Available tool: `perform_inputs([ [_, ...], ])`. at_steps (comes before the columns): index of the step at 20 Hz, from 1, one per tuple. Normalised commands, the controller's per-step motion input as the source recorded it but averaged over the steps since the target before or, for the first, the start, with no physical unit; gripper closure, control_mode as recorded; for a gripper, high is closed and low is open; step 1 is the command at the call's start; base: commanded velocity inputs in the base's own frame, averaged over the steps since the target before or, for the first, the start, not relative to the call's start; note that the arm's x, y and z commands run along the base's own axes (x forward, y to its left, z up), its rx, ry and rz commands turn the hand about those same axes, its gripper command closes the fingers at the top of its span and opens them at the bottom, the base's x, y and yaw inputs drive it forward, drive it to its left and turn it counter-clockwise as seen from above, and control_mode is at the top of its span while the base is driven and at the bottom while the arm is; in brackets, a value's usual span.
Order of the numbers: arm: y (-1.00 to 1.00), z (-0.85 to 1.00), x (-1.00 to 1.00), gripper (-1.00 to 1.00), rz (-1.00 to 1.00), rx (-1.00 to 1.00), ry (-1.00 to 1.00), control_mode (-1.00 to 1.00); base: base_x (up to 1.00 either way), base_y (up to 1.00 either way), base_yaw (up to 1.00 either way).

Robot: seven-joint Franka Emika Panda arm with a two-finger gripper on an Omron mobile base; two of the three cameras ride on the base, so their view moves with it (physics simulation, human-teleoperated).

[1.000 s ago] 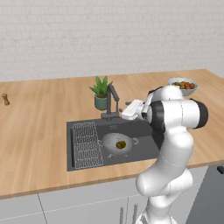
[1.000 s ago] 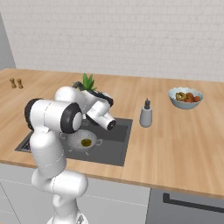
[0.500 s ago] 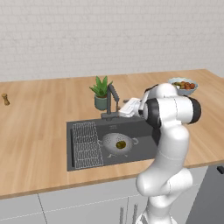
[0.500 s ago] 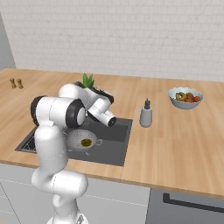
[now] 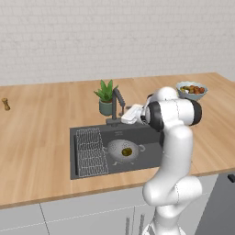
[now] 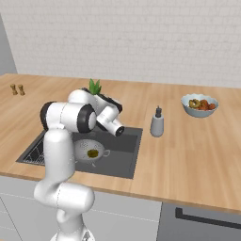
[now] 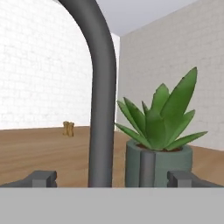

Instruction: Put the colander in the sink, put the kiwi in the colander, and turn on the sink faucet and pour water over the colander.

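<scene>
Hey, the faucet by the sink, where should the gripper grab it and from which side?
Probably on the upright stretch of the sink faucet. In the hand view that dark bar stands vertical and slim, centred between the open gripper, whose fingertips sit either side. So come straight on from the right, as it now faces, with the potted plant behind and beside it.

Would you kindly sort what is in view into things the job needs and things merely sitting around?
Needed: colander, kiwi inside it, sink, sink faucet, open gripper.
Sitting around: potted plant, fruit bowl, soap bottle, shakers.
</scene>
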Motion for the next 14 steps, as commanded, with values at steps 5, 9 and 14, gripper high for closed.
perform_inputs([
  [5, 0.00, -0.13, 0.33, -1.00, 0.00, 0.00, 0.00, -1.00, 0.00, 0.00, 0.00],
  [9, 0.00, -0.10, 0.33, -1.00, 0.00, 0.00, 0.00, -1.00, 0.00, 0.00, 0.00],
  [14, 0.00, -0.12, 0.33, -1.00, 0.00, 0.00, 0.00, -1.00, 0.00, 0.00, 0.00],
])
